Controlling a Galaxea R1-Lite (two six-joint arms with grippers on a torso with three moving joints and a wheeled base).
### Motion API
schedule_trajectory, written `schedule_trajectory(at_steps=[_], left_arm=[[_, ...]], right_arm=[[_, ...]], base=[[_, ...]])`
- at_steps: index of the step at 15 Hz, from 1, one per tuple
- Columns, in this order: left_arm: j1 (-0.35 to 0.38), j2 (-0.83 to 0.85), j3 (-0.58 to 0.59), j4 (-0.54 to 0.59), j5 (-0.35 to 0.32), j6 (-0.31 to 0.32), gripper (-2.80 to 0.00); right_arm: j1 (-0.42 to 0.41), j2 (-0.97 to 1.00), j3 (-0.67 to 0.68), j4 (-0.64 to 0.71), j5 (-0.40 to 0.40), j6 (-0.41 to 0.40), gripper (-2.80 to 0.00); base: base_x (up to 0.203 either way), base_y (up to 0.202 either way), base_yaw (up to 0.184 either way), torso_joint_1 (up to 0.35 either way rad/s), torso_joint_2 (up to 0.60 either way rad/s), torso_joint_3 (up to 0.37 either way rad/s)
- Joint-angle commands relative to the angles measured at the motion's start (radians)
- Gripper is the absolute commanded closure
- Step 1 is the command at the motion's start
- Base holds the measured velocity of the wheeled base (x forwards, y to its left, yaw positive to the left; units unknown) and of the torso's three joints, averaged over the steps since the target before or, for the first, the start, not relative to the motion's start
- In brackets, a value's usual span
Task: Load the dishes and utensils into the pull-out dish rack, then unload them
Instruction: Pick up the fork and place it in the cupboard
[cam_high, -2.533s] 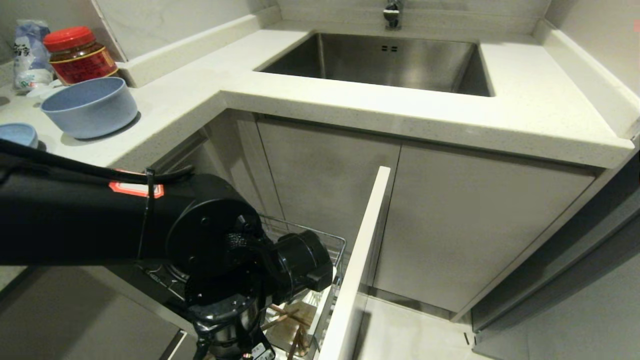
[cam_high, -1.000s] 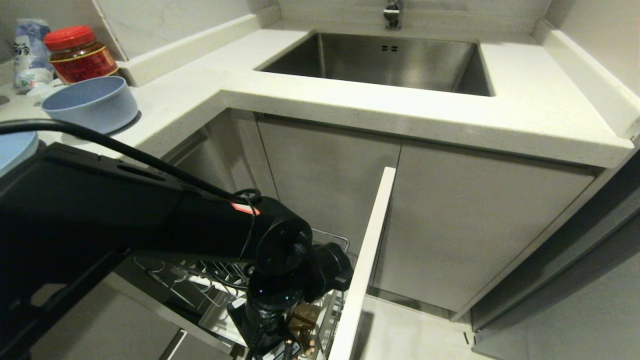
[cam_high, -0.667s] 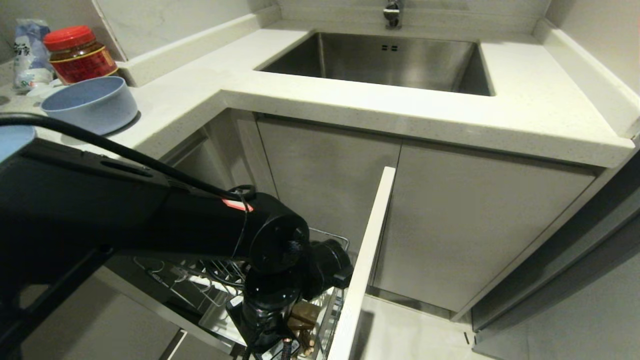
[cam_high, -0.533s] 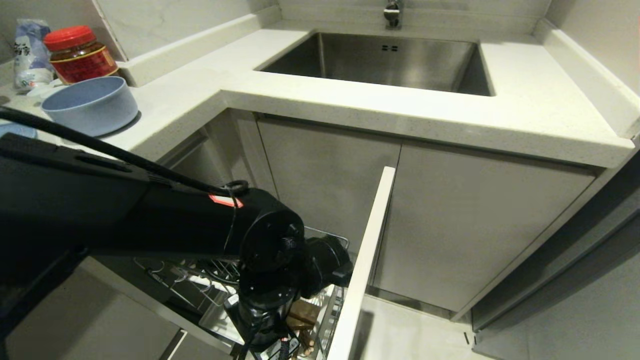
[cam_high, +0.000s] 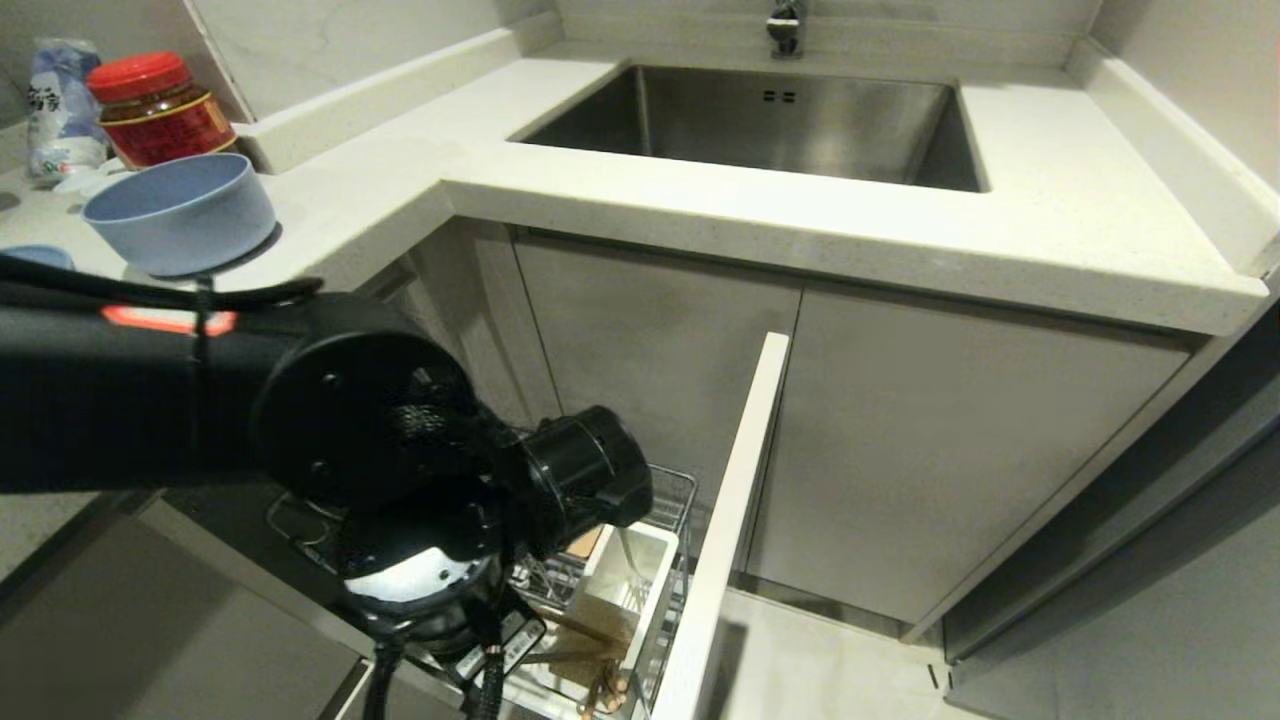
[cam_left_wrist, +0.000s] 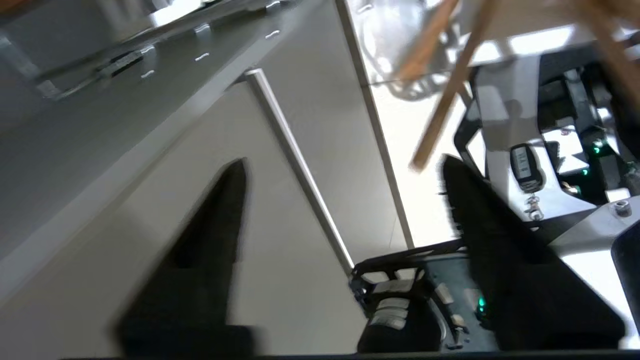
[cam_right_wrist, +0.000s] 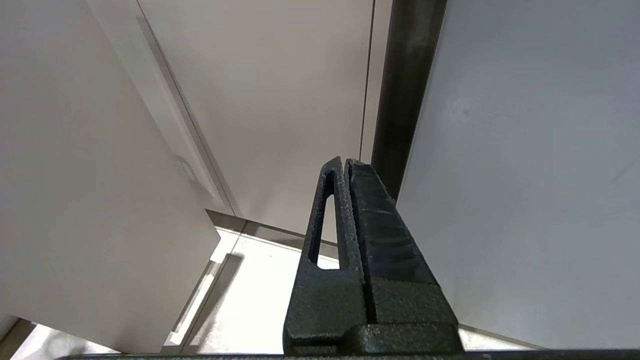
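My left arm (cam_high: 330, 450) reaches down over the pull-out dish rack (cam_high: 678, 492), whose white front panel (cam_high: 733, 500) stands out from the cabinet. The left gripper (cam_left_wrist: 345, 167) is open, nothing between its fingers (cam_left_wrist: 210, 235). Just past its tips the light-wood chopsticks (cam_left_wrist: 447, 95) lean free; in the head view the chopsticks (cam_high: 580, 652) rest in the near end of the white utensil box (cam_high: 600, 585). A slim silvery handle (cam_high: 632, 572), probably the spoon, stands in that box. The light blue bowl (cam_high: 180, 215) sits on the counter, with the plate's edge (cam_high: 35, 256) beside it. My right gripper (cam_right_wrist: 345, 162) is shut and parked.
A red-lidded jar (cam_high: 155, 110) and a bag (cam_high: 60, 105) stand behind the bowl. The steel sink (cam_high: 770, 120) is set into the counter (cam_high: 1050, 230) at the back. Closed cabinet doors (cam_high: 940, 450) face the rack; the robot's base (cam_left_wrist: 430, 305) shows below the left gripper.
The left arm has lifted and swung back to the left, uncovering the white utensil box. The chopsticks stay behind in the box, free of the gripper. The right arm has not moved.
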Motion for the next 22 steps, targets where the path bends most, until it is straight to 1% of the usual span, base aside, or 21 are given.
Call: schedule_trajectory(at_steps=[1,4,7,9,11,12,14,15,17,19,20,22], left_arm=[[0.0,-0.115,-0.016,0.013,0.02,-0.014,0.0],[0.0,-0.187,-0.055,0.012,0.087,-0.07,0.0],[0.004,-0.226,-0.111,-0.004,0.149,-0.142,0.0],[0.017,-0.263,-0.152,-0.043,0.165,-0.159,0.0],[0.058,-0.308,-0.191,-0.113,0.172,-0.162,0.0],[0.096,-0.335,-0.204,-0.139,0.174,-0.161,0.0],[0.198,-0.372,-0.238,-0.176,0.175,-0.156,0.0],[0.263,-0.394,-0.26,-0.184,0.175,-0.151,0.0],[0.397,-0.442,-0.296,-0.197,0.169,-0.113,0.0],[0.557,-0.5,-0.312,-0.233,0.148,-0.052,0.0],[0.637,-0.528,-0.313,-0.252,0.123,-0.019,0.0],[0.829,-0.58,-0.316,-0.274,0.019,0.053,0.0]], right_arm=[[0.0,-0.001,0.026,0.0,0.0,0.0,0.0],[0.0,-0.001,0.026,-0.001,0.0,0.0,0.0],[0.0,-0.001,0.026,-0.001,0.0,0.0,0.0],[0.0,-0.001,0.026,-0.001,0.0,0.0,0.0],[0.0,-0.001,0.026,-0.002,0.0,0.0,0.0],[0.0,-0.001,0.026,-0.002,0.0,0.0,0.0],[0.0,-0.001,0.026,-0.002,0.0,0.0,0.0],[0.0,-0.001,0.026,-0.001,0.0,0.0,0.0],[0.0,-0.001,0.026,-0.002,0.0,0.0,0.0],[0.0,-0.001,0.026,-0.002,0.0,0.0,0.0],[0.0,-0.001,0.026,0.0,0.0,0.0,0.0],[0.0,-0.001,0.026,-0.001,0.0,0.0,0.0]], base=[[0.0,0.0,0.0,0.0,0.0,0.0],[0.0,0.0,0.0,0.0,0.0,0.0],[0.0,0.0,0.0,0.0,0.0,0.0],[0.0,0.0,0.0,0.0,0.0,0.0],[0.0,0.0,0.0,0.0,0.0,0.0],[0.0,0.0,0.0,0.0,0.0,0.0],[0.0,0.0,0.0,0.0,0.0,0.0],[0.0,0.0,0.0,0.0,0.0,0.0],[0.0,0.0,0.0,0.0,0.0,0.0],[0.0,0.0,0.0,0.0,0.0,0.0],[0.0,0.0,0.0,0.0,0.0,0.0],[0.0,0.0,0.0,0.0,0.0,0.0]])
